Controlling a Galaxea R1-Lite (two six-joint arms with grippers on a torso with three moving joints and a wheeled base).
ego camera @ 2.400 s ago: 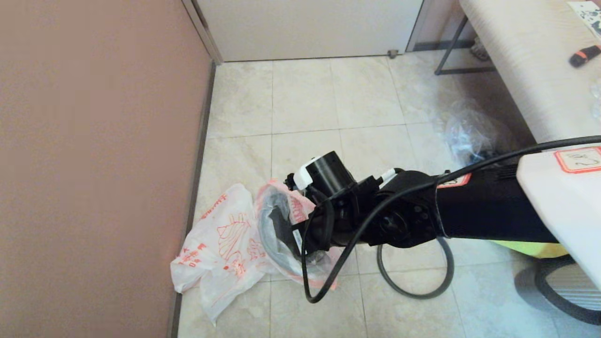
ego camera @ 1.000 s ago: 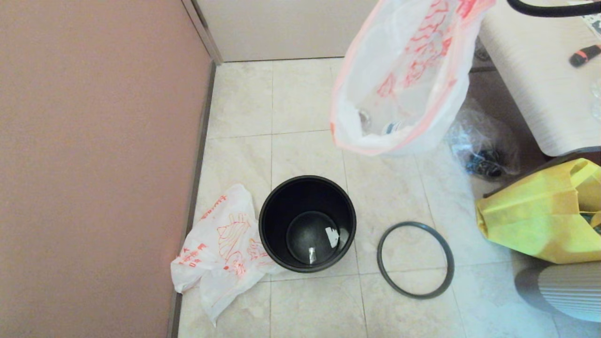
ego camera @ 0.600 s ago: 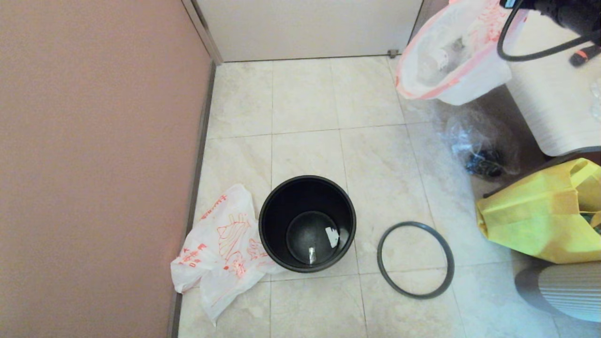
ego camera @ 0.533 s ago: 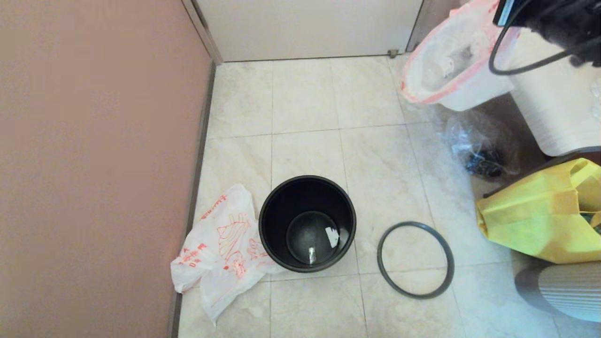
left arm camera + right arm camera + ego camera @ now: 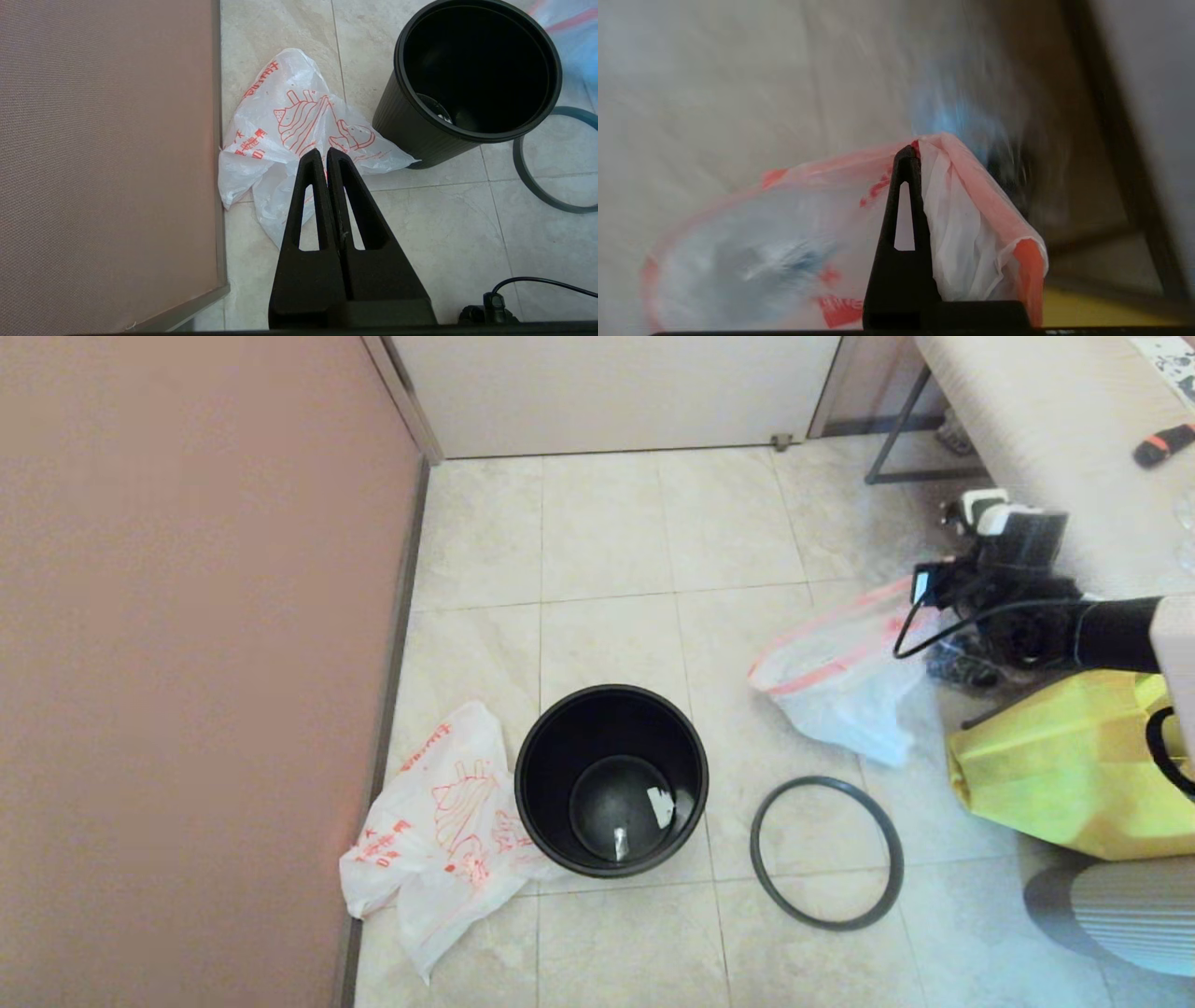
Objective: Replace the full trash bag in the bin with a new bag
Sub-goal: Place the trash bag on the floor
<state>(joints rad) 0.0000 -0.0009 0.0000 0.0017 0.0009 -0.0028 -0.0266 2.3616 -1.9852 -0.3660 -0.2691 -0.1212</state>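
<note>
— While the full trash bag [image 5: 845, 686] is held at its pink-red rim by the right hand [image 5: 908, 156], which relation is noted for the coming move?

— The new bag [image 5: 439, 817] is seen flat on the floor, touching the bin [image 5: 611, 782] on its left side, against the wall. The left hand [image 5: 323, 156] is recorded high up and back from it, fingers pressed together with nothing between them. The right hand is well apart, across the bin. The left arm is judged the nearer, with the bag lying below and ahead of its fingertips.

— And the long axis?

— The new bag is stretched roughly from the bin's foot toward the near floor, crumpled, with no handle clearly raised.

— How is the full bag described?

— Thin, white, see-through, sagging onto the floor tiles just beside the yellow bag [image 5: 1055, 775], its mouth drawn sideways. Contents are blurred.

— The bin?

— Upright, unlined, with scraps at the bottom. The rim ring [image 5: 826, 852] lies flat on the floor to its right, apart from it.
</note>
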